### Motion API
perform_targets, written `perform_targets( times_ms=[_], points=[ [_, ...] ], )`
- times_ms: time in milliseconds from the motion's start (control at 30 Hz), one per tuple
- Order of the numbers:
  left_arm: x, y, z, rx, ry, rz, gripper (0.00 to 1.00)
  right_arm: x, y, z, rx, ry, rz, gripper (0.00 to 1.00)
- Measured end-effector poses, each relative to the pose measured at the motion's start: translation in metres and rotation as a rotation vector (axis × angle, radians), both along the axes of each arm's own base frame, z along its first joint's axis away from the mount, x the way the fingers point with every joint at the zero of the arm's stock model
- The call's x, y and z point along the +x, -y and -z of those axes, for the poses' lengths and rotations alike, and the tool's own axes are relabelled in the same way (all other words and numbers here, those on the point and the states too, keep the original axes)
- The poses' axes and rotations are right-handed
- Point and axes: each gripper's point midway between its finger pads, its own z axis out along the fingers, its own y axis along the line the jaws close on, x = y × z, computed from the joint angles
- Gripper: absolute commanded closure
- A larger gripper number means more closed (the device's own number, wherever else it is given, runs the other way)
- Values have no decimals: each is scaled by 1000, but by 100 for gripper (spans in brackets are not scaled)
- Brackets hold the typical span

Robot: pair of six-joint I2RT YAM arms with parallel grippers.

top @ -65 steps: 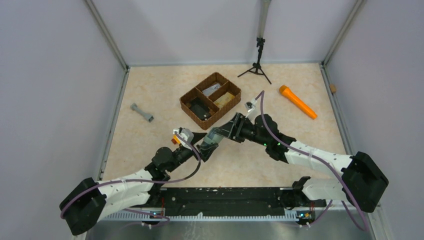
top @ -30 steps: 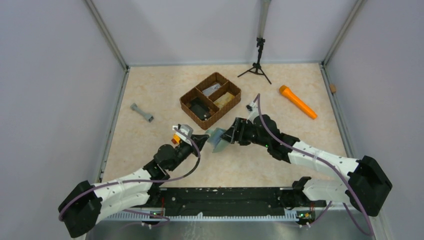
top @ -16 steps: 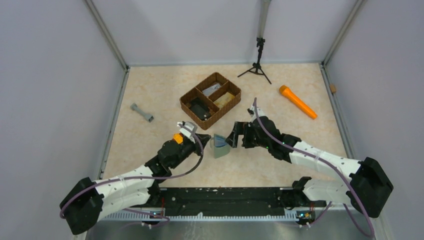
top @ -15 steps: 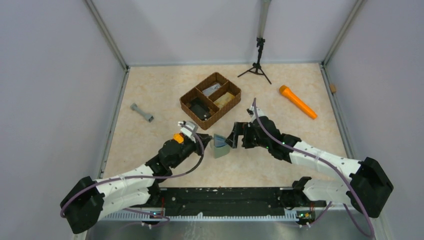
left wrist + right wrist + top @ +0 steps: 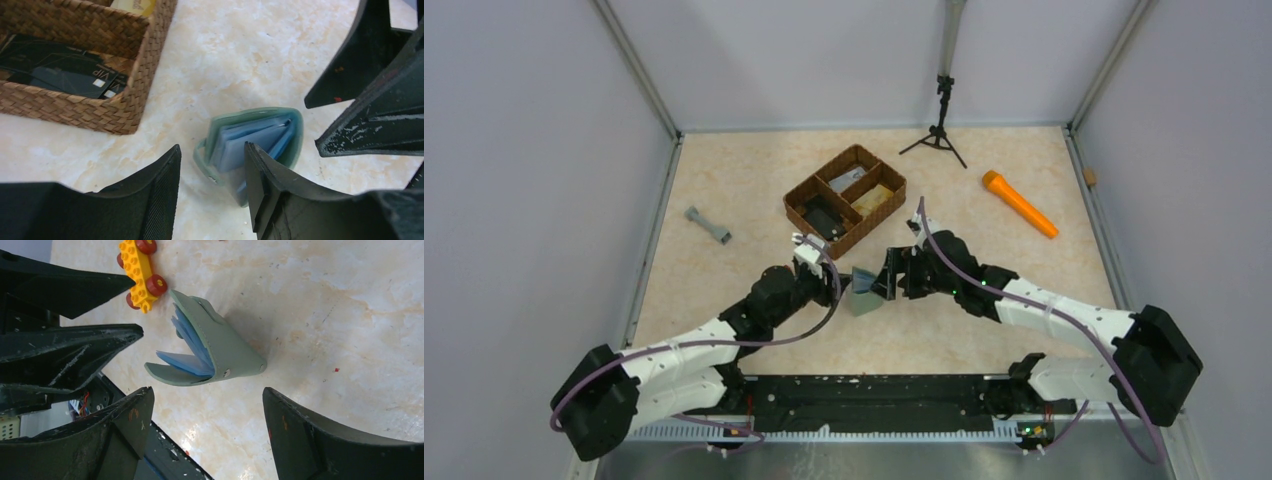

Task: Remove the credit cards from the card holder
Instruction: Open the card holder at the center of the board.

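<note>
The sage-green card holder [image 5: 863,293] stands half open on the table between my two grippers, with blue cards [image 5: 248,138] fanned inside it. My left gripper [image 5: 832,276] is open; in the left wrist view [image 5: 211,150] its fingers straddle the near edge of the card holder [image 5: 285,150] without clamping it. My right gripper [image 5: 887,281] is open and empty, just right of the holder. In the right wrist view [image 5: 206,390] the card holder [image 5: 227,352] lies beyond the fingertips, its blue cards [image 5: 186,362] facing the left gripper's fingers [image 5: 75,357].
The brown woven divided basket [image 5: 792,205] sits just behind, holding black cards [image 5: 60,75]. A yellow toy car [image 5: 142,270] lies by the left arm. An orange torch [image 5: 1019,204], a grey dumbbell-shaped part [image 5: 708,226] and a black tripod [image 5: 939,135] lie farther off.
The right gripper moved down beside the card holder and opened wider. The left gripper came down a little at the holder's open side.
</note>
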Motion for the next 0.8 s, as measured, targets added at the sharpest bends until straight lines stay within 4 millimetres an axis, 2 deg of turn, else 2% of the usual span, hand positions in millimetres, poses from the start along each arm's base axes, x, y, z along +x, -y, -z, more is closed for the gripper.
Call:
perform_targets(
  times_ms=[100, 233, 333, 567, 800],
  points=[
    [8, -8, 2, 7, -20, -32, 40, 5, -5, 5, -17, -20, 14, 22],
    [12, -13, 10, 30, -68, -46, 32, 8, -9, 11, -30, -37, 25, 32],
    [10, -12, 15, 42, -103, -22, 33, 9, -9, 13, -36, -44, 36, 38],
    [6, -7, 27, 71, -170, 27, 34, 11, -9, 11, -52, -38, 43, 63],
    [11, 1, 42, 110, -251, 42, 40, 12, -8, 9, -59, -28, 41, 73]
  ],
)
